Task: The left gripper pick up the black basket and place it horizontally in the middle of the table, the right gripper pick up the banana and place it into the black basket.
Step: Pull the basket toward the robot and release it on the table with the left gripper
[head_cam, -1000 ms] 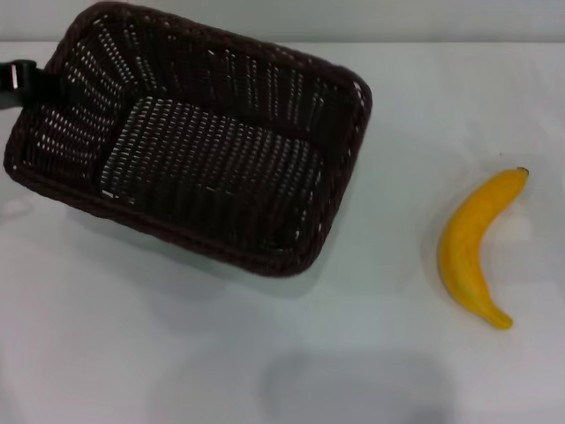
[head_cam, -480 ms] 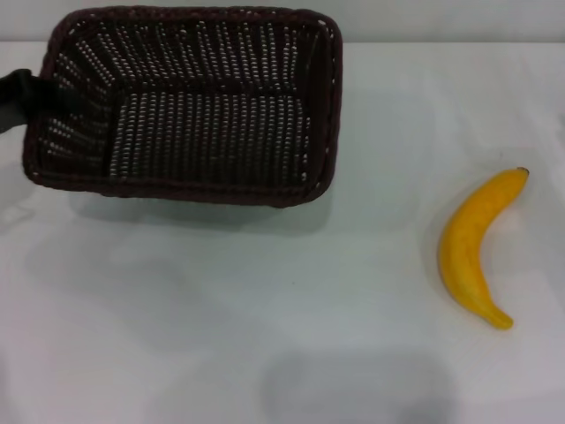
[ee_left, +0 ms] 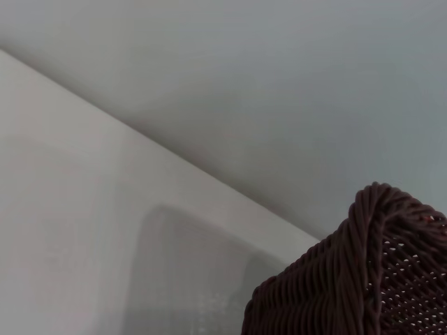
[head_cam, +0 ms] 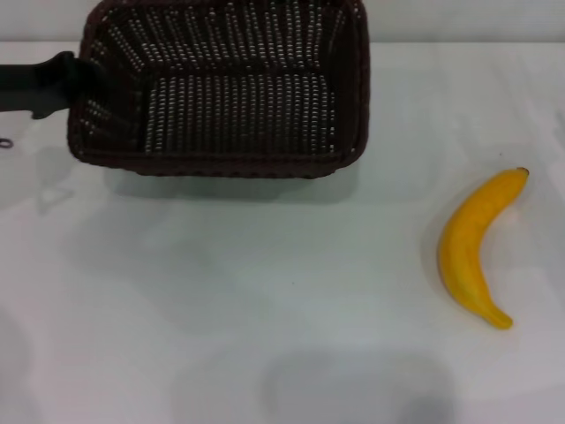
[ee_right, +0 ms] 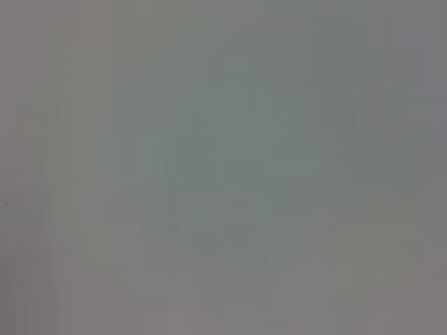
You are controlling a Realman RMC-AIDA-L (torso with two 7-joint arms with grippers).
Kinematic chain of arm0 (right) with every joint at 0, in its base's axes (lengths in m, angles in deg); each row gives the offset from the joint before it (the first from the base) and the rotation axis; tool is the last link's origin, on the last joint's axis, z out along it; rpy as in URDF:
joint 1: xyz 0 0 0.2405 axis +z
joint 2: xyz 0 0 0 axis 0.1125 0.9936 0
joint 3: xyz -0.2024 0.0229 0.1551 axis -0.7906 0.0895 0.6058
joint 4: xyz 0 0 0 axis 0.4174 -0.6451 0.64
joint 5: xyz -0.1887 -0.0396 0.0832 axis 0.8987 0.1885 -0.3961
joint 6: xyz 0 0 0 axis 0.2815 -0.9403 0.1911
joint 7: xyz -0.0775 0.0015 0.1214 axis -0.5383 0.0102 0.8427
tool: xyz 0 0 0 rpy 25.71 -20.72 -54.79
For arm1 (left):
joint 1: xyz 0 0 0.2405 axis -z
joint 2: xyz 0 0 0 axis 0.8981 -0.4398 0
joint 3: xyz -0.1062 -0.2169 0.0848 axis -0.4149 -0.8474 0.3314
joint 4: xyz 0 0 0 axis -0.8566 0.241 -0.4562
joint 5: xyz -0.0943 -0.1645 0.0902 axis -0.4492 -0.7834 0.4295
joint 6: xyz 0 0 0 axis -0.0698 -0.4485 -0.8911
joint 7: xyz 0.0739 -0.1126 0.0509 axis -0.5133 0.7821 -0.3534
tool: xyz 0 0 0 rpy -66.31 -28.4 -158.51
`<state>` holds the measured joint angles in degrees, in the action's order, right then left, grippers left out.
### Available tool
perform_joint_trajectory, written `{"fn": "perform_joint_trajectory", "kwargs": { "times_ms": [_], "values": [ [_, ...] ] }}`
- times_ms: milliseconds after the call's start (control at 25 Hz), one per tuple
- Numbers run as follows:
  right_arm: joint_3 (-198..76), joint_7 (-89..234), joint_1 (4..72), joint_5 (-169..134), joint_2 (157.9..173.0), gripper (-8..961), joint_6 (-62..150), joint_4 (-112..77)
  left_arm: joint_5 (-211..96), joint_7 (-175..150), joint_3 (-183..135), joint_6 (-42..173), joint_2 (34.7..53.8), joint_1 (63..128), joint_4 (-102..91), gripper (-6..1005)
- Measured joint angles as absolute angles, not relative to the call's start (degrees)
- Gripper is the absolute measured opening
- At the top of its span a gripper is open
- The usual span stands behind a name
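Dark woven basket [head_cam: 221, 88], slotted sides; curved yellow banana [head_cam: 474, 249] apart.

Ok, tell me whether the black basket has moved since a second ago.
Yes. The black basket has turned level and shifted right, toward the unmoved banana, held at its left end by the left gripper.

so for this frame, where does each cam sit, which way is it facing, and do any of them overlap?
Head view: on the robot's head, looking forward and down at the table, the black basket and the banana; the left hand reaches in at the basket's left rim.
Left wrist view: on the left wrist, close on a basket corner; no fingers show.
Right wrist view: on the right wrist, only a blank grey surface; no body parts.
Shared: head and left wrist views both show the basket.
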<state>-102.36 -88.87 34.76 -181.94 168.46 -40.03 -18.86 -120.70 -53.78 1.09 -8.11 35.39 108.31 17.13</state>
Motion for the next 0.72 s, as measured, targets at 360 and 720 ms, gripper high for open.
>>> {"fn": "perform_joint_trajectory", "kwargs": {
  "times_ms": [360,720],
  "values": [
    [-104.0,-88.9,33.4,-181.9,167.67,858,-39.0,-16.7,-120.1,-53.3,1.4,-4.8,37.52,111.2,15.0,164],
    [-104.8,-88.6,30.6,-182.2,167.59,858,-38.3,-13.9,-118.7,-51.0,2.8,-4.3,38.37,110.8,14.9,282]
  ]
}}
